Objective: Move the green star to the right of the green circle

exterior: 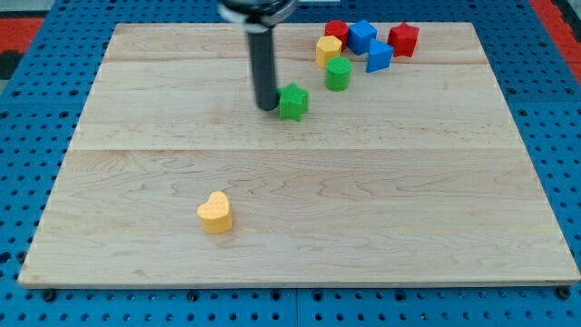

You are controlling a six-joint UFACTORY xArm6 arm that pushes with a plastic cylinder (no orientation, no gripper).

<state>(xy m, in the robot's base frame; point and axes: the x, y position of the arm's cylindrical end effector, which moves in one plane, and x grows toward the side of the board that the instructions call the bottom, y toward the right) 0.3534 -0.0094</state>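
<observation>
The green star (293, 102) lies on the wooden board, above its middle. The green circle (338, 74) stands a short way up and to the right of the star, apart from it. My tip (267, 106) is at the star's left side, touching it or nearly so. The dark rod rises from there to the view's top edge.
A cluster sits near the board's top edge: a yellow block (328, 50), a red block (338, 31), two blue blocks (361, 35) (379, 56) and a red block (404, 39). A yellow heart (215, 213) lies at lower left. The board's edge (300, 280) meets blue pegboard.
</observation>
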